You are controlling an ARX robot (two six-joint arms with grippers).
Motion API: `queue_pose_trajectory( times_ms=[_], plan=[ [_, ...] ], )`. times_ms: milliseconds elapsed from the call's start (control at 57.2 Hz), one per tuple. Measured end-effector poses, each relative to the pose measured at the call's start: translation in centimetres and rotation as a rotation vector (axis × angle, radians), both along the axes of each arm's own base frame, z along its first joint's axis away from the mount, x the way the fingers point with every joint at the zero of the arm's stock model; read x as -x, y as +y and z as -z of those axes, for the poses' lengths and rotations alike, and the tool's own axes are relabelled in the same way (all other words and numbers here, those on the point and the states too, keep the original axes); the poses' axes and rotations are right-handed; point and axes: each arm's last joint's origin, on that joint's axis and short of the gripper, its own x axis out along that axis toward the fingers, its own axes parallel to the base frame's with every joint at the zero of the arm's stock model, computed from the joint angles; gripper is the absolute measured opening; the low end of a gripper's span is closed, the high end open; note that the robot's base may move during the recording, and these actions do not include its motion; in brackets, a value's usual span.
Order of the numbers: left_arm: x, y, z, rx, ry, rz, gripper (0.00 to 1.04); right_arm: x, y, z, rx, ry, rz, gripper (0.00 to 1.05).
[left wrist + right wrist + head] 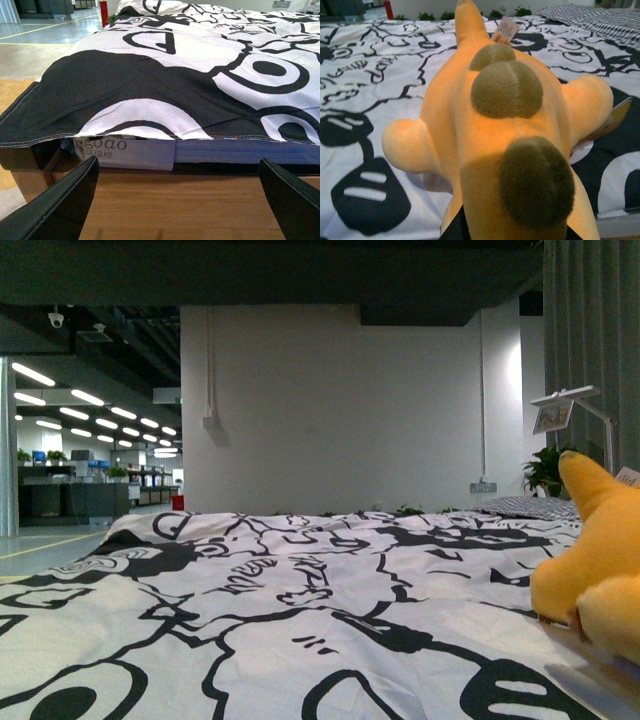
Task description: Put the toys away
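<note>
We judge the plush toy [505, 125] light, soft and squashy, its pile grippy rather than slick, with nothing to break. The narrower rear of the body looks the best place to pinch, deep enough to catch stuffing and not just fur. It lies back-up on the patterned duvet [300, 590], near the bed's right front edge. The right gripper [512, 234] sits at the opposite end, dark fingers [456, 231] flanking it, though we cannot tell whether they press in. The left gripper [175, 200] hangs wide open and empty at the bed's edge.

White wall [340, 410], black-and-white patterned bedspread [270, 610], ceiling strip lights [90, 400] over open office, potted plant [545, 472], wooden bed frame [170, 205].
</note>
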Motion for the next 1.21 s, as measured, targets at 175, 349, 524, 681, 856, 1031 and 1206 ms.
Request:
queue_pose_trajectory(
  times_ms=[175,349,524,681,856,1031,1206],
  plan=[
    [0.0,0.0,0.0,0.0,0.0,0.0,0.98,1.5,0.0,2.4,0.008,-0.012,0.0,0.07],
    [0.0,0.0,0.0,0.0,0.0,0.0,0.98,2.7,0.0,4.2,0.009,-0.016,0.0,0.07],
    [0.0,0.0,0.0,0.0,0.0,0.0,0.98,3.6,0.0,5.4,0.009,-0.023,0.0,0.07],
    [0.0,0.0,0.0,0.0,0.0,0.0,0.98,4.2,0.0,6.2,0.009,-0.026,0.0,0.07],
    [0.0,0.0,0.0,0.0,0.0,0.0,0.98,4.8,0.0,6.9,0.009,-0.026,0.0,0.07],
    [0.0,0.0,0.0,0.0,0.0,0.0,0.98,5.2,0.0,7.3,0.009,-0.027,0.0,0.07],
    [0.0,0.0,0.0,0.0,0.0,0.0,0.98,5.6,0.0,7.7,0.009,-0.027,0.0,0.07]
  ],
)
